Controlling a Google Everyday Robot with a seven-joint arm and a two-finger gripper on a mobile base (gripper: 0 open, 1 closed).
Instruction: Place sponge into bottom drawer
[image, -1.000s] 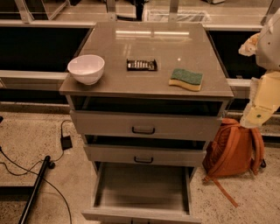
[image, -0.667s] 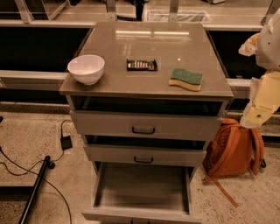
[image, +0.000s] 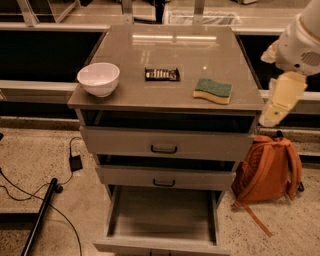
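Note:
The sponge (image: 213, 91), dark green on top over pale yellow foam, lies on the grey cabinet top (image: 165, 60) near its front right corner. The bottom drawer (image: 162, 217) is pulled open, and its flat grey floor shows bare. Part of my white and cream arm (image: 287, 75) hangs at the right edge of the view, to the right of the sponge and apart from it. My gripper shows in this view.
A white bowl (image: 99, 78) stands at the front left of the cabinet top and a dark flat snack packet (image: 162, 74) lies in the middle. The two upper drawers (image: 165, 146) are slightly open. An orange backpack (image: 267, 170) leans at the cabinet's right. Cables and a black pole (image: 42, 210) lie on the floor at left.

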